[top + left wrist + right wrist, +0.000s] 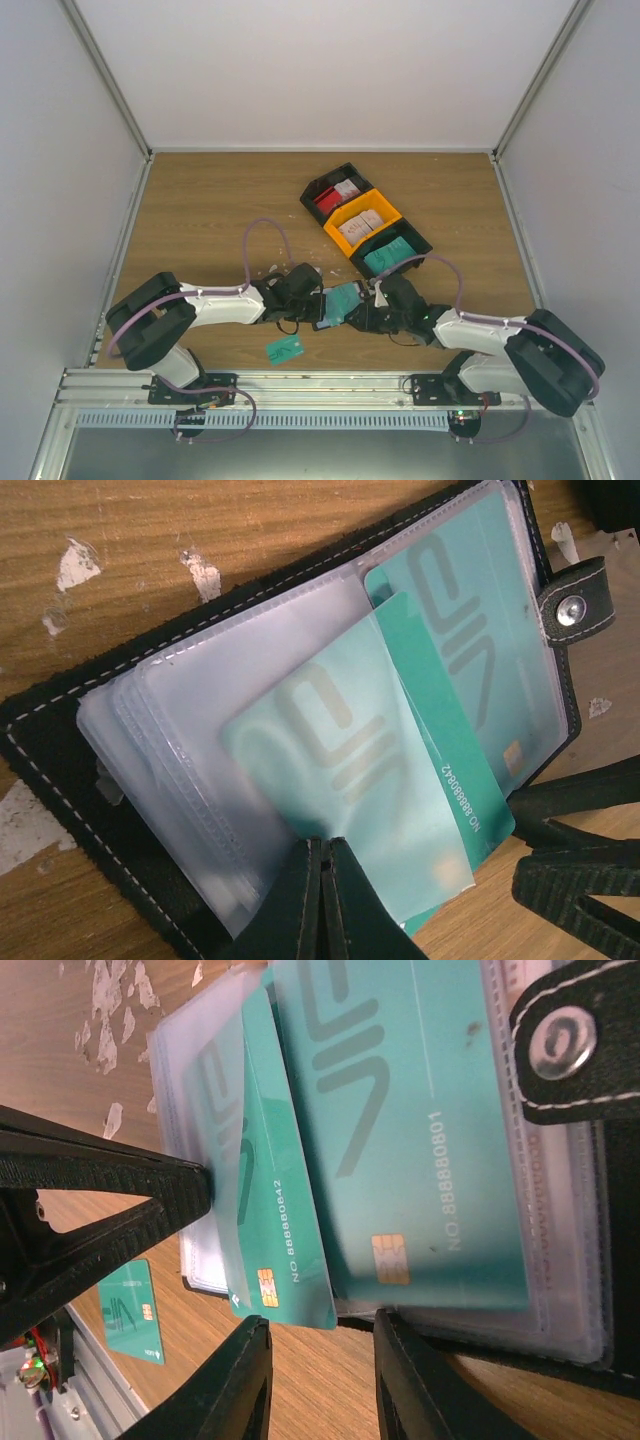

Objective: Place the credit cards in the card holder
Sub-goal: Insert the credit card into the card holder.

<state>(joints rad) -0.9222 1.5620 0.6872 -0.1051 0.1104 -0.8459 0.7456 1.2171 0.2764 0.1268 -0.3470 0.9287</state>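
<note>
The black card holder (pixel 345 300) lies open on the table between both arms, its clear sleeves (pixel 200 740) fanned out. My left gripper (pixel 325 855) is shut on the edge of one clear sleeve. A teal credit card (pixel 445 760) sits partly inside that sleeve, its chip end (pixel 285 1240) sticking out. A second teal card (pixel 410 1140) lies fully in a sleeve behind it. My right gripper (pixel 320 1380) is open just below the protruding card, not touching it. A third teal card (pixel 285 348) lies loose on the table near the front.
Three bins stand in a row at the back right: a black one (pixel 335 195) with red and whitish cards, a yellow one (pixel 365 222) with whitish cards, a black one (pixel 392 252) with teal cards. White crumbs (pixel 75 562) dot the wood.
</note>
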